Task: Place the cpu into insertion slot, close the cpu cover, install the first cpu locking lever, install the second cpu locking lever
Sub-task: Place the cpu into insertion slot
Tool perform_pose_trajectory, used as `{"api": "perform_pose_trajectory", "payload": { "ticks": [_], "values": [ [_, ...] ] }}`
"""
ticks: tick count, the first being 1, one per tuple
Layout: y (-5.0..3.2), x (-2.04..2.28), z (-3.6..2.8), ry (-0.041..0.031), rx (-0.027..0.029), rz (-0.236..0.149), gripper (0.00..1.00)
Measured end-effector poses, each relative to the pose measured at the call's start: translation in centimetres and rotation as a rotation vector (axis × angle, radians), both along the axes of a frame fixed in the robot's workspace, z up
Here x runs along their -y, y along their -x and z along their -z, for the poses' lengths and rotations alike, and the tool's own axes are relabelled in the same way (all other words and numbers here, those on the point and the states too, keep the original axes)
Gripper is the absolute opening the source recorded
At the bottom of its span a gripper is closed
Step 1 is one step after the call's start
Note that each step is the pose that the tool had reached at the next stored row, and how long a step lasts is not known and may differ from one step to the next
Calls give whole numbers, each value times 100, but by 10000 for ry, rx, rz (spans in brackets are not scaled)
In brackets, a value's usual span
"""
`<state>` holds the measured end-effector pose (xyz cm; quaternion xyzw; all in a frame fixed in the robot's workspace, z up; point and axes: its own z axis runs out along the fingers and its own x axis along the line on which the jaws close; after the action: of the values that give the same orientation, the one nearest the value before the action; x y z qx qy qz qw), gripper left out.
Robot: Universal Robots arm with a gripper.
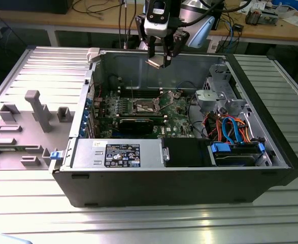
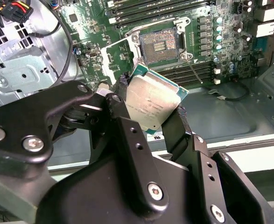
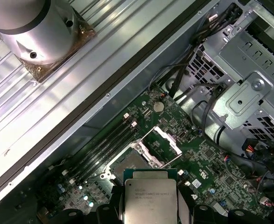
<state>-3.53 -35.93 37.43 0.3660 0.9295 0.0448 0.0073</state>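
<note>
In the exterior view, the nearest thing to me is the ribbed metal table (image 1: 138, 223). The open computer case (image 1: 164, 185) sits on it. Just inside the near wall is a grey box with a sticker (image 1: 119, 152). On the exterior view's right of that box are blue and orange cables (image 1: 230, 129).

Farther in lies the green board (image 1: 181, 118), with a long black card (image 1: 138, 123) across it. Behind the card is the insertion slot (image 1: 141, 107) (image 2: 158, 44) (image 3: 127, 163), and I can see its dark middle. The cpu cover (image 1: 166, 96) (image 2: 109, 60) (image 3: 164, 142) stands tipped up beside the slot, on the exterior view's right.

Farthest back, my gripper (image 1: 159, 61) (image 2: 151, 97) (image 3: 150, 207) hangs high over the case, near its far wall. Its jaws pinch two edges of the cpu (image 1: 153, 63) (image 2: 153, 100) (image 3: 150, 193) and are open just as wide as the chip. The cpu is up in the air with its silver top showing in both wrist views. It is above the board and well apart from the slot.
</note>
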Motion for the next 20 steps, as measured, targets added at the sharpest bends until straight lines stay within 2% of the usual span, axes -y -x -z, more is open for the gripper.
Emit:
{"api": "perform_pose_trajectory", "payload": {
  "ticks": [5,10,20],
  "values": [
    [0,0,0,0,0,96,54],
    [0,0,1,0,0,565,54],
    [0,0,1,0,0,591,54]
  ]
}}
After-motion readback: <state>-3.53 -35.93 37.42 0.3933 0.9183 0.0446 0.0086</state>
